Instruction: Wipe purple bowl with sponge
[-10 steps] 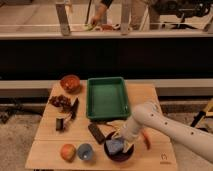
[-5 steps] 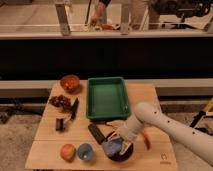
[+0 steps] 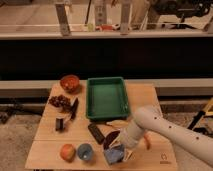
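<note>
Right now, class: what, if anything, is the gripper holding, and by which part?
The gripper holds the light blue sponge by its upper edge, over the purple bowl.

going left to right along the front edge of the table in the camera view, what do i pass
round orange-red fruit → small blue cup → sponge, with the gripper right at it by the purple bowl → small orange item

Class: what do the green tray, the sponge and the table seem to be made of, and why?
Green tray: probably plastic, one even colour, moulded rim. Sponge, at the gripper by the purple bowl: likely foam, matte pale blue block. Table: wood, pale planks with seams.
</note>
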{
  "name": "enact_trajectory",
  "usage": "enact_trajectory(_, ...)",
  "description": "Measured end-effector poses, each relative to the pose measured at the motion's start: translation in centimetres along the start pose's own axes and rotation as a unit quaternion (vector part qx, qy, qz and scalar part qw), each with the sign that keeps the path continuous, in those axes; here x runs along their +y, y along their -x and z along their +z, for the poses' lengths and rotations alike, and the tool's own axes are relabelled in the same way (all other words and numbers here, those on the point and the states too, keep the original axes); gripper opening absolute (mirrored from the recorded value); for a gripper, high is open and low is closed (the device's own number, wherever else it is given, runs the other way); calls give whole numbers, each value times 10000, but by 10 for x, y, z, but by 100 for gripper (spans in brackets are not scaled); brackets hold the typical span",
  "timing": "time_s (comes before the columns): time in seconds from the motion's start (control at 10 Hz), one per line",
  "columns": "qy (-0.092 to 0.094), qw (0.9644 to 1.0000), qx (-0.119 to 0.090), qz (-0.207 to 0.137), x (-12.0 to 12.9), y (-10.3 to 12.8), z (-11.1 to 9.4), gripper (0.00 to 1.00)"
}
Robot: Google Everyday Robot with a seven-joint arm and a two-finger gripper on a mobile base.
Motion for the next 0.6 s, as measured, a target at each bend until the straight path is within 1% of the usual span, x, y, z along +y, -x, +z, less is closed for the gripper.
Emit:
enact_trajectory(0.2,19,9998,161,146,9,-11,-6,0)
enact_trajectory(0.3,-3,9996,203,206,10,-16,-8,0)
enact_trajectory(0.5,-59,9994,237,241,-2,-28,-11,0)
enact_trajectory(0.6,-58,9996,199,198,-14,-30,-6,0)
